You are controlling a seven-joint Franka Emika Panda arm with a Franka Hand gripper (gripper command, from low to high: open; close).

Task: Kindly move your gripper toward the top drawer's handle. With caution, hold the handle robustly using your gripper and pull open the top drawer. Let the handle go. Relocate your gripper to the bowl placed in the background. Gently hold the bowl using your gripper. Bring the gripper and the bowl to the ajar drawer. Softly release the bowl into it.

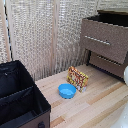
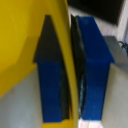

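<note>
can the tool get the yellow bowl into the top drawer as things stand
Probably yes. The tool is already clamped on the yellow bowl's rim, and in the exterior view the top drawer stands pulled out with its top open. The arm itself is barely in that view, so its path is unclear.

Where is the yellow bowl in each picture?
Exterior view: the yellow bowl is not in it; only a blue bowl sits on the wooden floor.
Wrist view: the yellow bowl fills one side, its rim pinched between the gripper fingers.
Shared landmark: none can be matched between the views.
</note>
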